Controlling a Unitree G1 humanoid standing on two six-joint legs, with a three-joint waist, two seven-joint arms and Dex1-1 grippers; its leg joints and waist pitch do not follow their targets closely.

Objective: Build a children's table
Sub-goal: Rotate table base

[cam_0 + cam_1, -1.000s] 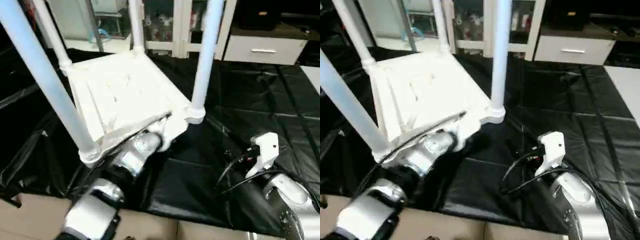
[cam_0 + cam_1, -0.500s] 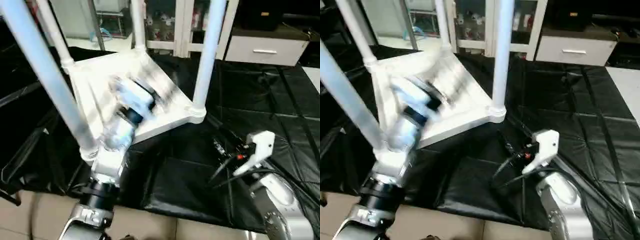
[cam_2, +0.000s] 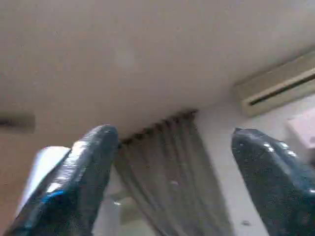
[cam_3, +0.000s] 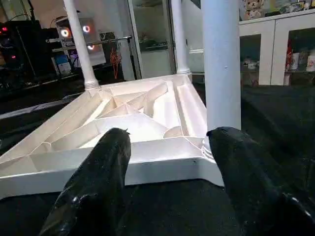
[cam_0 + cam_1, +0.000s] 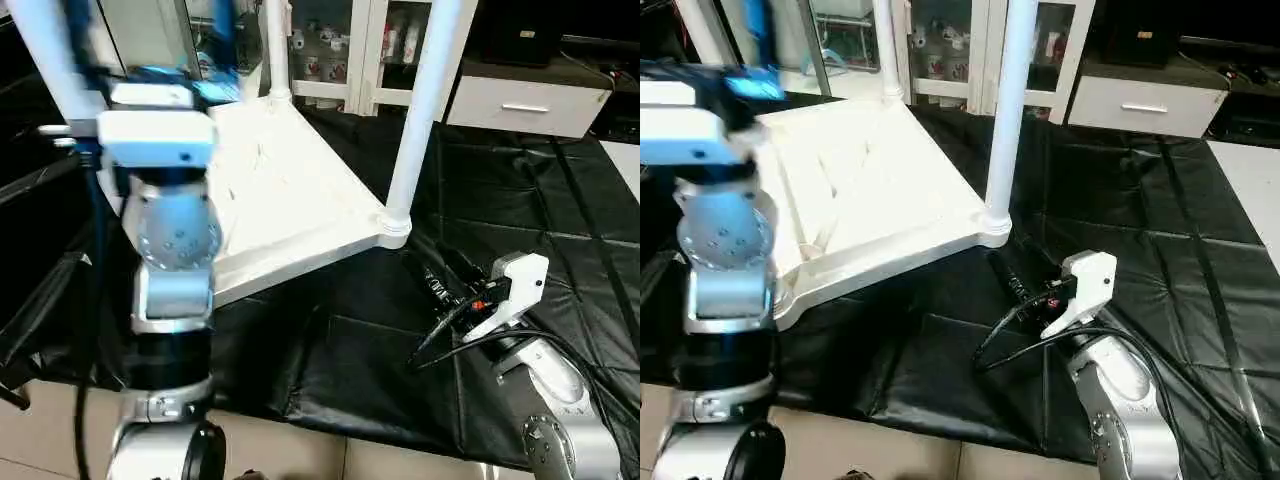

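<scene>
The children's table lies upside down on the black cover, its ribbed white tabletop (image 5: 290, 190) facing up. White legs stand in its corner sockets: one at the near right (image 5: 420, 110), one at the back (image 5: 275, 50), one at the left (image 5: 50, 50). My left arm (image 5: 170, 230) is raised upright in front of the table's left side. The left gripper (image 3: 172, 135) points at the ceiling, open and holding nothing. My right gripper (image 4: 170, 135) rests low on the cover just short of the near right socket (image 4: 216, 147), open, with nothing between its fingers.
The black cover (image 5: 520, 200) spreads to the right of the table, and cables (image 5: 1010, 330) trail from my right wrist across it. A white drawer unit (image 5: 525, 100) and glass-front cabinets (image 5: 340, 40) stand behind. Beige floor (image 5: 300, 460) shows past the cover's near edge.
My left gripper has let go of the tabletop's near edge, opened and swung up until the arm stands upright. The tabletop has settled lower. The right gripper has barely moved.
</scene>
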